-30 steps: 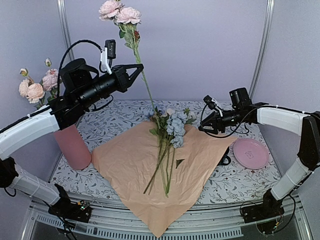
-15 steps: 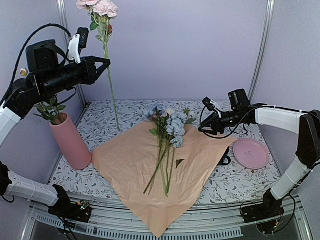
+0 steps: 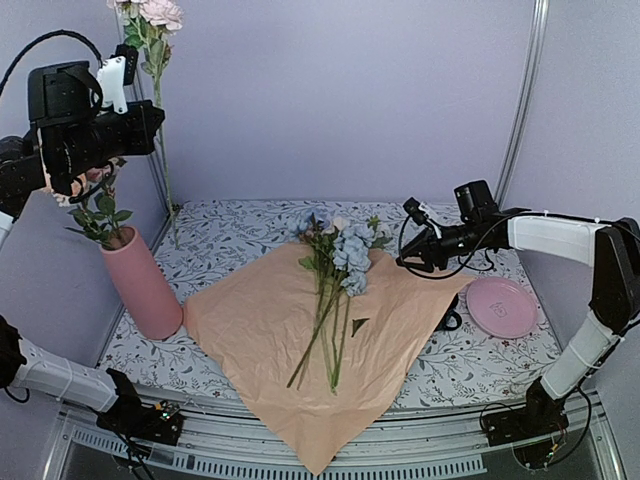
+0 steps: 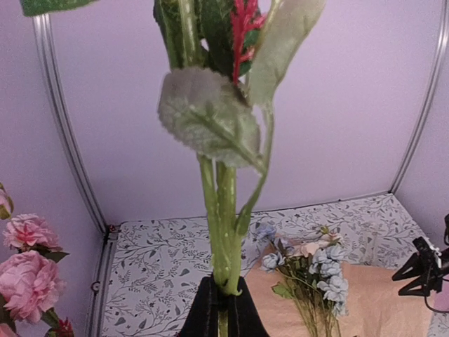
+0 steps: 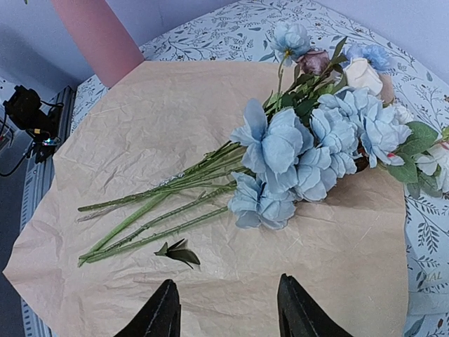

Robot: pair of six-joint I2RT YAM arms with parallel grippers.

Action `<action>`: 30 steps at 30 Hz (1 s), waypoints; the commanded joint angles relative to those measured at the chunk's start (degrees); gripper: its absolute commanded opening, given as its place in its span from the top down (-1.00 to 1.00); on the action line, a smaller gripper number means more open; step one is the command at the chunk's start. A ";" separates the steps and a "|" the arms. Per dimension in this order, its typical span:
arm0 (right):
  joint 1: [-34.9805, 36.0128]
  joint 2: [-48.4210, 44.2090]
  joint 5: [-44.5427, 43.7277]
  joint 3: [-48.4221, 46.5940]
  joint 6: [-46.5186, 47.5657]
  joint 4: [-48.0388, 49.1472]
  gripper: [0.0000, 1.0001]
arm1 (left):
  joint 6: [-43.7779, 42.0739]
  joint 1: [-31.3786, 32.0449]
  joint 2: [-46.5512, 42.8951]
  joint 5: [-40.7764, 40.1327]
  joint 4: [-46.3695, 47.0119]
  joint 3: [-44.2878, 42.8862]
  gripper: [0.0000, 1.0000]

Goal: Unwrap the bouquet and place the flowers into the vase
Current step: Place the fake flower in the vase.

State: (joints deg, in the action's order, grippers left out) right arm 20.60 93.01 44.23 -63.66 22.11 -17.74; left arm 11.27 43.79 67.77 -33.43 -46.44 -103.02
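Top external view: left gripper, upper left, pinches a pink-bloomed stem near the tall pink vase; blue-and-cream flowers lie centre-frame on peach paper; right gripper holds jaws spread.

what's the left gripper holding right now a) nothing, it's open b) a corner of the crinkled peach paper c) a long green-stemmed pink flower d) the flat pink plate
c: the left gripper is shut on the green stem of a long-stemmed pink flower, held high above the crinkled peach paper.
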 commanded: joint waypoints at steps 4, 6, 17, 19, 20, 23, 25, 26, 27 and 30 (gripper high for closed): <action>-0.02 1.00 -0.26 0.47 0.96 0.24 0.01 | -3.51 -0.53 -1.86 -21.17 -0.12 0.57 1.00; 0.03 1.18 -0.20 0.41 1.01 0.16 0.01 | -4.72 -0.47 -2.16 -24.90 1.12 1.32 1.00; 0.02 1.91 -0.02 0.29 1.01 0.07 0.02 | -23.32 -0.88 -5.54 -36.99 23.51 12.12 1.00; -0.03 2.00 -0.02 0.33 1.01 0.06 0.02 | -25.29 -1.38 -5.59 -36.42 26.27 14.07 1.00; -0.03 2.00 -0.02 0.34 0.94 0.05 0.02 | -25.34 -2.02 -5.44 -35.65 26.45 14.63 1.00; -0.01 2.00 -0.02 0.37 0.99 0.07 0.02 | -19.61 -4.77 -4.04 -30.99 19.92 13.68 1.00; 0.01 2.08 0.07 0.31 0.92 -0.02 0.02 | -13.90 -8.87 -2.93 -25.52 14.22 12.02 1.00; -0.01 2.13 0.14 0.31 0.92 -0.02 0.02 | -11.79 -10.62 -2.57 -22.94 12.53 12.02 1.00; -0.03 2.17 0.14 0.37 0.99 -0.02 0.02 | -10.26 -12.58 -2.48 -20.49 11.65 12.47 1.00; -0.02 2.17 0.14 0.38 1.01 -0.11 0.02 | -6.49 -16.76 -2.99 -14.12 11.34 15.32 1.00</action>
State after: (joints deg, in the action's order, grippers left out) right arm 20.60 94.17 44.05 -63.66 22.57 -17.80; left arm -2.39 31.51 65.14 -57.30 -32.01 -89.38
